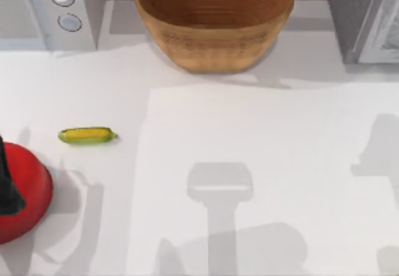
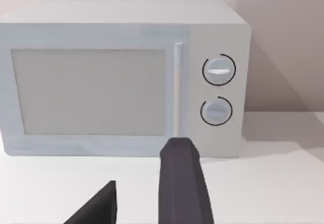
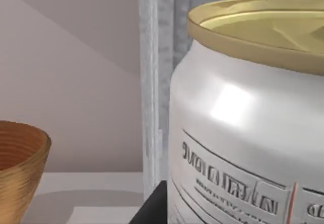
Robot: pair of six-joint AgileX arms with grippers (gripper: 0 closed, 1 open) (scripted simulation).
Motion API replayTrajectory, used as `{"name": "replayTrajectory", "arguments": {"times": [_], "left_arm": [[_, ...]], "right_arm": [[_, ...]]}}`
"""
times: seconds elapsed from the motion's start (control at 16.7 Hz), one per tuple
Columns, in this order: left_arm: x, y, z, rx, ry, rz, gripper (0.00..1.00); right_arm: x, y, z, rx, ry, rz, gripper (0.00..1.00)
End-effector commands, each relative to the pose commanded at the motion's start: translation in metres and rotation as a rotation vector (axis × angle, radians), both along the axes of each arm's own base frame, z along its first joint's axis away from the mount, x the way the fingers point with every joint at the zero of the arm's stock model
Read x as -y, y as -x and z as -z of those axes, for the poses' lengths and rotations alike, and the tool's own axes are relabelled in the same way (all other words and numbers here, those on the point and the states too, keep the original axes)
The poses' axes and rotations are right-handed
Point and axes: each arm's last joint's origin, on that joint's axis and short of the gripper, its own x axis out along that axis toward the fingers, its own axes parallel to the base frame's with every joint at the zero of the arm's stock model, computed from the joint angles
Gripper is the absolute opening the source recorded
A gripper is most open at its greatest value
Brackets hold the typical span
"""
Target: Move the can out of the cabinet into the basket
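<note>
The white table point(image 1: 262, 164) carries arm shadows nearest. A corn cob point(image 1: 87, 135) lies left, by a red pot point(image 1: 25, 195). Farther back sit the microwave point(image 1: 43, 8), basket point(image 1: 215, 20) and cabinet point(image 1: 358, 14). The can point(image 3: 243, 133) stands upright close by the right gripper. The left gripper point(image 2: 147, 198) faces the microwave, jaws parted; whether the right gripper's are, I cannot tell.

Holds the left gripper point(image 2: 142, 204) level above the counter, aimed toward the far left, with its two dark fingers point(image 2: 185, 183) spread well apart, one long and blunt-tipped, the other a slanted wedge. Points the right gripper point(image 3: 152, 210) level toward the far right, showing a dark edge.
</note>
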Motion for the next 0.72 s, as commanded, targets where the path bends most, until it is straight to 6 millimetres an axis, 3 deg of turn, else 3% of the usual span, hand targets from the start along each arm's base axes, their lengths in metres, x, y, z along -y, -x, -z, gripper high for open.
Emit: {"name": "replayTrajectory", "arguments": {"times": [0.18,0.42,0.54,0.72], "left_arm": [[0.0,0.0,0.0,0.0,0.0,0.0,1.0],[0.0,0.0,0.0,0.0,0.0,0.0,1.0],[0.0,0.0,0.0,0.0,0.0,0.0,1.0],[0.0,0.0,0.0,0.0,0.0,0.0,1.0]], "right_arm": [[-0.017,-0.038,-0.05,0.003,-0.003,-0.002,0.0],[-0.065,-0.121,-0.093,-0.014,-0.003,-0.009,0.0],[-0.101,-0.167,-0.097,-0.025,0.0,-0.012,0.0],[-0.163,-0.229,-0.079,-0.043,0.005,-0.016,0.0]]}}
